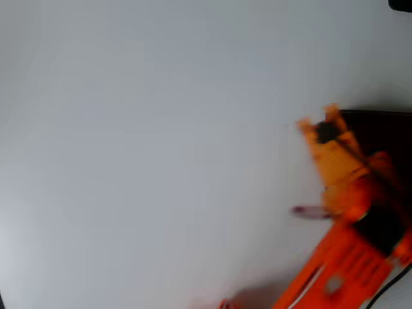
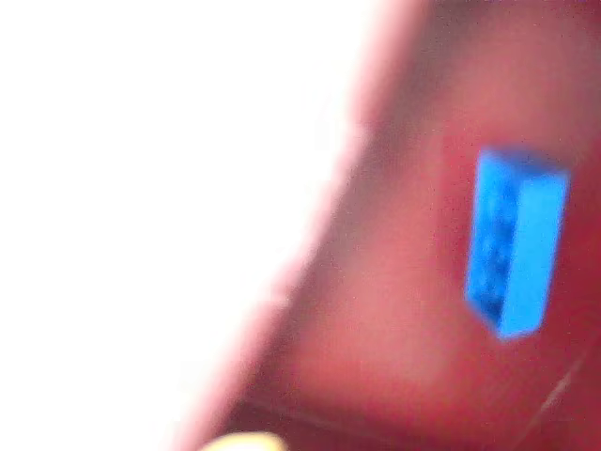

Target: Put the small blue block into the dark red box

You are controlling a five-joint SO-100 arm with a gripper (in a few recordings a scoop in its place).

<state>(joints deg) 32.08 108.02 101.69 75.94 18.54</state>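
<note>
In the overhead view the orange arm (image 1: 351, 257) enters from the lower right edge and reaches up and to the left; its wrist section bends near the right side of the picture; the gripper (image 1: 315, 125) sits at the top end of the arm, pointing up and left; the whole limb is blurred, so the jaws' stance cannot be told; a dark patch shows on the gripper's body; a black cable runs along the arm's lower right side.
</note>
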